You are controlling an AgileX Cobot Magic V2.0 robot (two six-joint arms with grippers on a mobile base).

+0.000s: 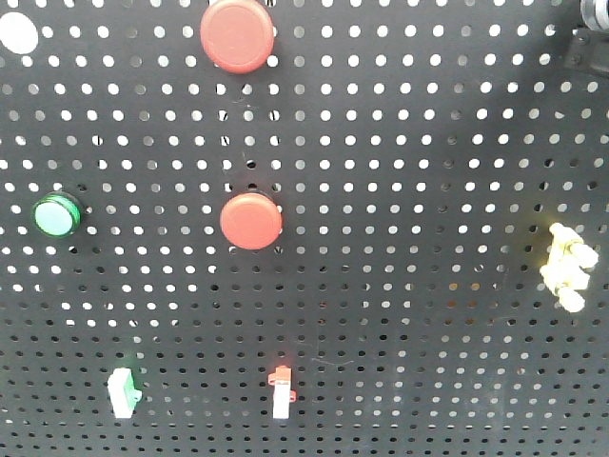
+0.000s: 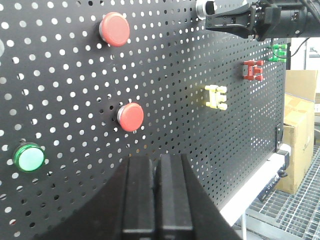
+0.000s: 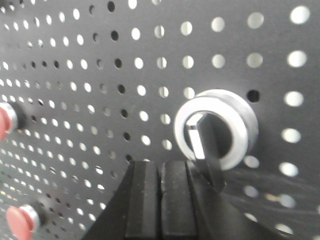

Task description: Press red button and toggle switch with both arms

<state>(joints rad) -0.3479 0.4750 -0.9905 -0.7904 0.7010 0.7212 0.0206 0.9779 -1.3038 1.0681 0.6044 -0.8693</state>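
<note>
The red button (image 1: 237,35) is the larger dome high on the black pegboard (image 1: 409,143); in the left wrist view it sits up left as the red button (image 2: 114,29). My left gripper (image 2: 157,165) is shut and empty, held off the board below the smaller red button (image 2: 131,117). The toggle switch (image 3: 216,130) is a silver ring with a black lever pointing down. My right gripper (image 3: 161,167) is shut and empty, its tips just left of and below that ring, close to the lever. From the left wrist view the right arm (image 2: 260,20) reaches the toggle switch (image 2: 205,7).
A green button (image 1: 57,215) sits at the left and a yellow switch (image 1: 569,268) at the right. Green-white (image 1: 124,391) and red-white (image 1: 281,390) switches sit low on the board. Cardboard boxes (image 2: 300,125) stand beyond the board's right edge.
</note>
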